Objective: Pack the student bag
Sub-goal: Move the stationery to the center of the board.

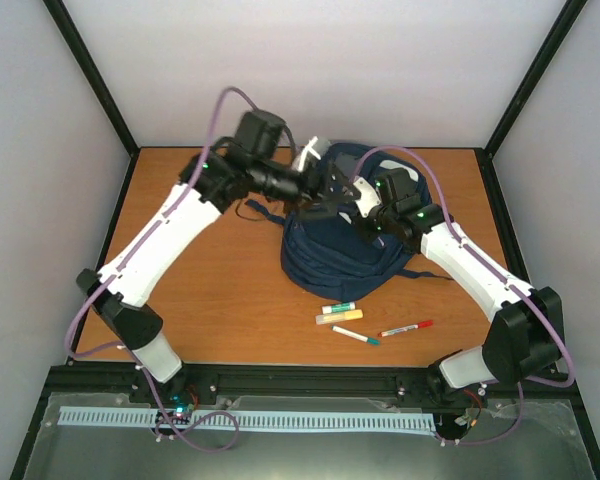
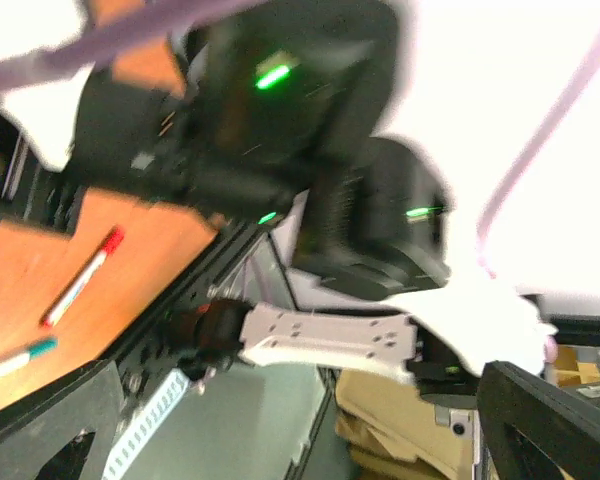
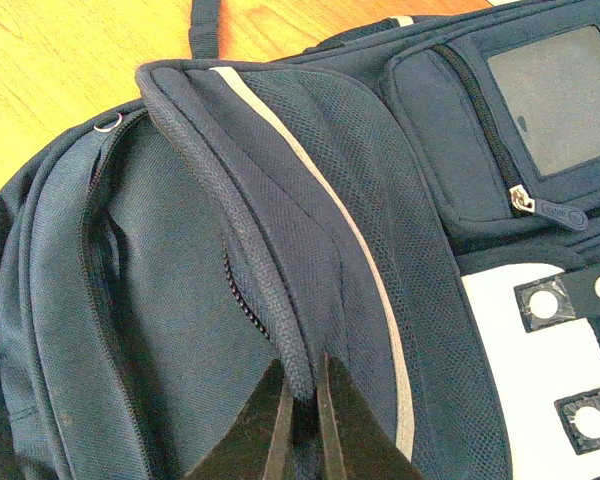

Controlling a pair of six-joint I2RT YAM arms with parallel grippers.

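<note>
Near rail: both arm bases are bolted to a dark rail [image 1: 310,383] at the front lip of the wooden surface [image 1: 210,300].
Pens: four loose writing things lie on the surface just in front of the bag. These are a green-capped stick [image 1: 338,308], a yellowish stick [image 1: 340,317] right beside it, a white pen [image 1: 356,336] with a teal cap, and a red pen [image 1: 407,327] further right.
Bag: the student bag [image 1: 330,255] lies slumped about mid-surface, a little right of centre. It is navy, and one dark strap [image 1: 255,212] trails out to its left.
Bag up close: the right wrist view shows a pale stripe [image 3: 370,260] along a mesh panel, a zipped pocket with its zip pull [image 3: 525,198], and a white label patch [image 3: 510,330].
Right side: the right fingers [image 3: 265,420] are pinched narrow on the bag's corded rim [image 3: 230,200], with the cord running between the tips. Zip teeth show just left of it.
Left side: the left fingers [image 2: 540,420] are spread wide with nothing between them, high above the middle of the bag. They do not touch the fabric.
Left wrist view: it is blurred and looks back at the right arm [image 2: 380,230] and the two pens.
</note>
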